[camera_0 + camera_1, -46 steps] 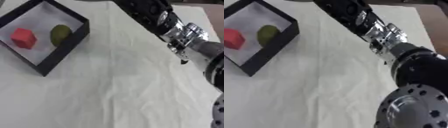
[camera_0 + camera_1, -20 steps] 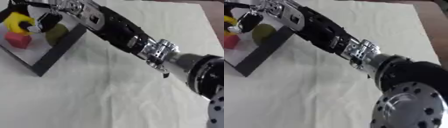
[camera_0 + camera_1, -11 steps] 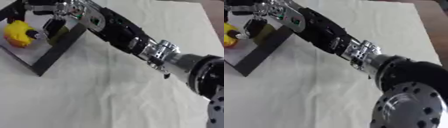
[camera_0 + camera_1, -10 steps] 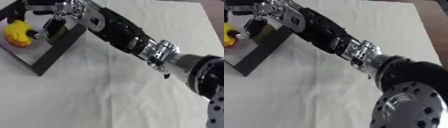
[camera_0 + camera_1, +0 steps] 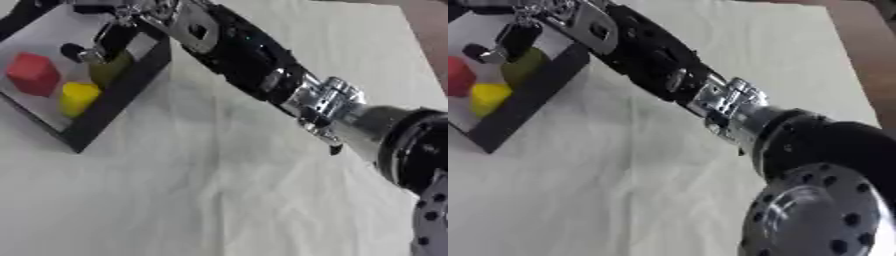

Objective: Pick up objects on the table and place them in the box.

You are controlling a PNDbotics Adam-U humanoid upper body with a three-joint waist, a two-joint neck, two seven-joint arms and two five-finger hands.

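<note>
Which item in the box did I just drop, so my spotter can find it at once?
Look at the black-walled box with a white floor at the table's far left. Three things lie inside; the one just released is the yellow block, nearest the box's front wall. It sits beside a red cube and an olive-green rounded piece under the right robot hand.

Bright, even overhead light; soft shadows on cloth (image 5: 201,190); whole picture slightly blurred, arm (image 5: 262,70) softest.

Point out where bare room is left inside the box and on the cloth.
Inside the box, its far left part is bare; the near right corner is crowded with the yellow piece, green piece and right robot hand. The cloth lies bare.
</note>
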